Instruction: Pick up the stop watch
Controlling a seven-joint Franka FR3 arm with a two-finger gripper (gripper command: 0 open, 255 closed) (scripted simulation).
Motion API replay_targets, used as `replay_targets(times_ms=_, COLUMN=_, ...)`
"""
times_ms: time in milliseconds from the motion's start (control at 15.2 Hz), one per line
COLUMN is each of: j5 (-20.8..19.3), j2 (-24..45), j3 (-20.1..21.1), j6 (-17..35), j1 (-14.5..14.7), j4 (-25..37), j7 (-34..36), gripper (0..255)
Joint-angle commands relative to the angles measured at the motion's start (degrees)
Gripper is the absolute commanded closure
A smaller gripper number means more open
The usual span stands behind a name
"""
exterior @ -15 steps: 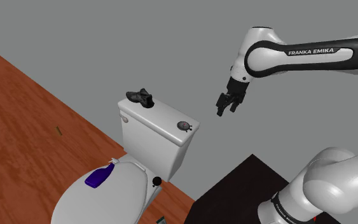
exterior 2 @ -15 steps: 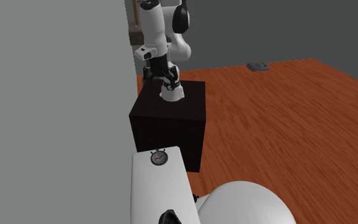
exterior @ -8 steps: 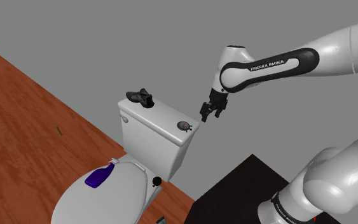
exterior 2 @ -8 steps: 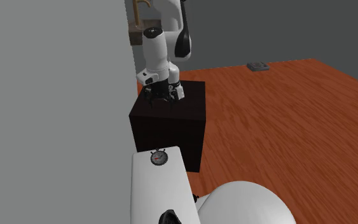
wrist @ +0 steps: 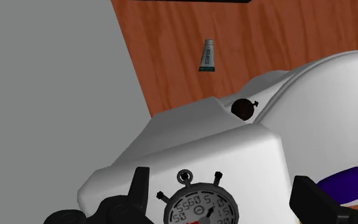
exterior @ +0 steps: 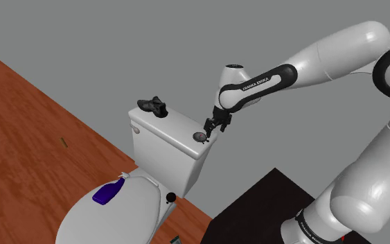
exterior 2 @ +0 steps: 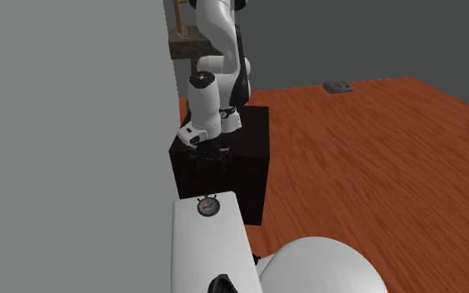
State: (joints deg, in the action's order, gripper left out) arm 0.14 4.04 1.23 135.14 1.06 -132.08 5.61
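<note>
Grey wall and red-brown wooden floor surround a white toilet, and the stop watch (exterior: 200,136) lies flat on the tank lid (exterior: 172,125), close to the lid's end at the centre of the shoulder view. A black object I cannot identify (exterior: 153,105) sits at the lid's other end, well apart from the watch. The step in hand looks like the final approach. The gripper (exterior: 208,127) hangs just above the watch, off its right edge in the shoulder view. In the wrist view its 2 fingers (wrist: 140,184) stand wide apart, with the dial between them and neither finger touching it. My judgement is that the next move calls for a short descent that keeps the watch centred, then a close across the round case. The case lies low on the lid, so the fingertips would have to come almost down to the lid to get purchase. Several things are hard to make out. The wrist view cuts off the lower part of the dial. The gap between fingertips and lid cannot be read in the shoulder view. In the second exterior view the gripper (exterior 2: 206,156) blends into the black stand (exterior 2: 249,158) behind it, so its opening cannot be read there.
</note>
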Motion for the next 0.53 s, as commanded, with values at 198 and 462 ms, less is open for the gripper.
replay_targets(times_ms=198, j5=-1.8, j2=10.3, j3=-0.3, j6=4.1, j1=0.4, j4=6.5, j7=1.6, gripper=0)
replay_targets(times_ms=462, j5=-2.0, j2=12.7, j3=-0.3, j6=6.8, j1=0.4, j4=6.1, j7=1.7, gripper=0)
